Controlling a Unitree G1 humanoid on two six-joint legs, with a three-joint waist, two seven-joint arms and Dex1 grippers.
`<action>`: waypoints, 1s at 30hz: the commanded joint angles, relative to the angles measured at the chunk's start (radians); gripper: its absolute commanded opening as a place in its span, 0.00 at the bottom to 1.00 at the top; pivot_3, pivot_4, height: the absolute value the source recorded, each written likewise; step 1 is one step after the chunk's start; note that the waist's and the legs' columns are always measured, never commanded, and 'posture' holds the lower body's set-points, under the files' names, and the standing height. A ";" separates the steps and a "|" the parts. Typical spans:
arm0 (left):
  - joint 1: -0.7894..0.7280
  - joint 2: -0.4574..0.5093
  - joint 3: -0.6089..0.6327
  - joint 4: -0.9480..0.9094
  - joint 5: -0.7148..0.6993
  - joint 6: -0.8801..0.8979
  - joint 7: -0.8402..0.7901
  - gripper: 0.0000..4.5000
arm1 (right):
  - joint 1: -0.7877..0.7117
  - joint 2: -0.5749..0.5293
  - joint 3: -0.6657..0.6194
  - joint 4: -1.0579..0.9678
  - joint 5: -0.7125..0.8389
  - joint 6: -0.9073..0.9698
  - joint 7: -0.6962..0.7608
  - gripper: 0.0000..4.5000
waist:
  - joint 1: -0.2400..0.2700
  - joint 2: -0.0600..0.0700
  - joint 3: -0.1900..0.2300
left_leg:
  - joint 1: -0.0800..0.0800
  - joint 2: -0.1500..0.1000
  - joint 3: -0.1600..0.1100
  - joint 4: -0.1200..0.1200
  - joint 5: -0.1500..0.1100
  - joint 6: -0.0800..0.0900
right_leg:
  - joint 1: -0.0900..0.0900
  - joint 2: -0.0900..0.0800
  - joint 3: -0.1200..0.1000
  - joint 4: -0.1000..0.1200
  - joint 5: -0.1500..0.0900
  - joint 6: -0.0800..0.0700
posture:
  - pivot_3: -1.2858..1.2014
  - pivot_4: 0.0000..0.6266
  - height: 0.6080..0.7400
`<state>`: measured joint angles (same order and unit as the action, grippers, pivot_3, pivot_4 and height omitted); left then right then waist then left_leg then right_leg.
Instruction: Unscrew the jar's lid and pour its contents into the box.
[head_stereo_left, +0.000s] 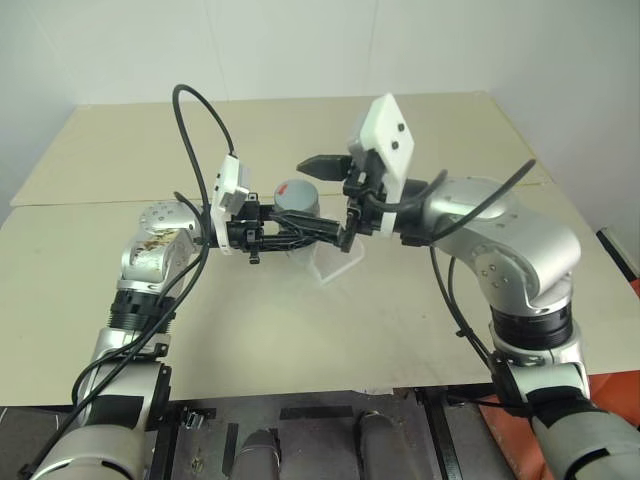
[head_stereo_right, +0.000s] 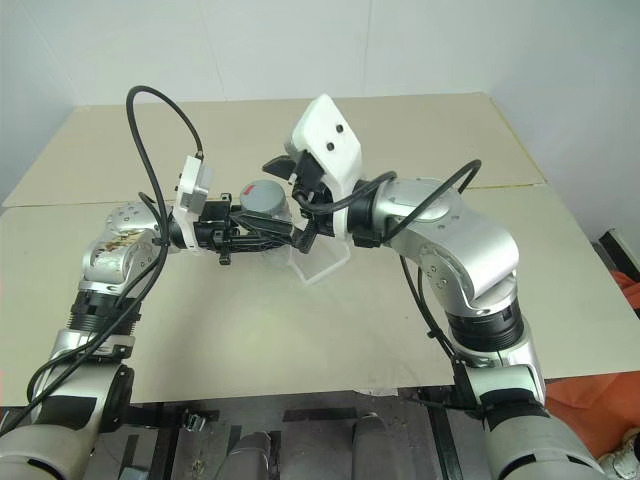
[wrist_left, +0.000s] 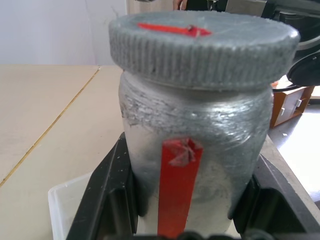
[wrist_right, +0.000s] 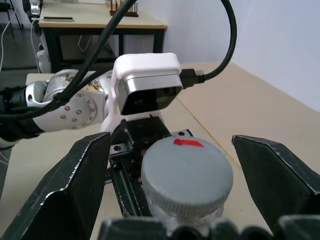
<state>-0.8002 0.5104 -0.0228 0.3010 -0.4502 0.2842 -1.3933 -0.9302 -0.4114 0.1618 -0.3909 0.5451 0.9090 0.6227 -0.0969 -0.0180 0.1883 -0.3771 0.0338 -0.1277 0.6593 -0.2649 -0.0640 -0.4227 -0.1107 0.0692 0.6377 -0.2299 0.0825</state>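
My left gripper (head_stereo_left: 312, 228) is shut on the body of the silver-grey jar (wrist_left: 220, 135), held upright above the table. A strip of red tape runs down the jar's side. The ribbed grey lid (wrist_right: 187, 175), with a small red mark on top, sits on the jar. My right gripper (wrist_right: 170, 144) is open, one finger (wrist_right: 75, 190) on each side of the lid and apart from it. The clear box (head_stereo_left: 335, 262) lies on the table to the right of the jar. The contents are hidden inside the jar.
The beige table (head_stereo_left: 420, 330) spreads wide on all sides, with a seam running across it behind the arms. Black cables loop over both wrists. An orange object (head_stereo_left: 620, 255) shows past the table's right edge.
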 joint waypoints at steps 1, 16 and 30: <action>-0.015 0.010 0.012 -0.027 -0.005 -0.014 0.000 0.43 | -0.028 0.016 0.003 0.014 -0.033 -0.043 -0.013 0.99 | 0.000 0.000 0.000 | 0.000 0.000 0.000 0.000 0.000 0.000 | 0.000 0.000 0.000 0.000 0.000 0.000 | 0.52 0.24 1.00; -0.007 0.023 0.014 -0.041 -0.006 -0.015 -0.002 0.43 | -0.018 0.010 -0.008 0.032 -0.050 -0.052 0.022 0.99 | 0.000 0.000 0.000 | 0.000 0.000 0.000 0.000 0.000 0.000 | 0.000 0.000 0.000 0.000 0.000 0.000 | 0.52 0.24 1.00; 0.001 0.032 0.016 -0.055 -0.007 -0.018 -0.003 0.43 | -0.015 0.010 -0.011 0.035 -0.043 -0.054 0.056 0.78 | 0.000 0.000 0.000 | 0.000 0.000 0.000 0.000 0.000 0.000 | 0.000 0.000 0.000 0.000 0.000 0.000 | 0.52 0.24 1.00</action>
<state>-0.7955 0.5257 -0.0227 0.2847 -0.4503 0.2826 -1.3937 -0.9308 -0.4002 0.1780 -0.3327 0.4942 0.8842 0.6746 -0.0973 -0.0180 0.1884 -0.3772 0.0337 -0.1276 0.6594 -0.2649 -0.0640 -0.4229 -0.1107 0.0692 0.6378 -0.2299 0.0825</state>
